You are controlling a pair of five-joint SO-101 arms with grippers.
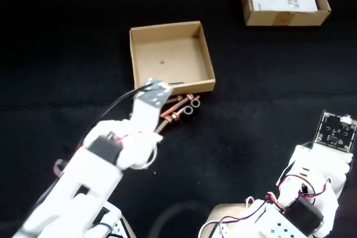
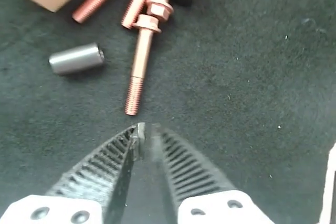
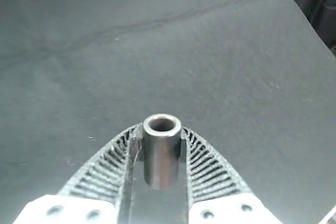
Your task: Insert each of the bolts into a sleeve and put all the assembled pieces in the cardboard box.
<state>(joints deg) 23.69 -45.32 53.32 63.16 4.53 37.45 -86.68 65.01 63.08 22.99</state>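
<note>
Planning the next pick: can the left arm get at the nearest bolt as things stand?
Probably yes: the left gripper hangs right before the bolt, bare cloth between them; it looks shut and must open first.

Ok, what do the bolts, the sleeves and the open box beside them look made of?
Bolts: metal with a copper-coloured, slightly shiny finish, perhaps plated steel; cut threads and flanged hex heads show. Sleeves: plain grey metal with a dull satin surface and smooth tube walls. Cardboard box: matte brown cardboard with thin folded walls.
</note>
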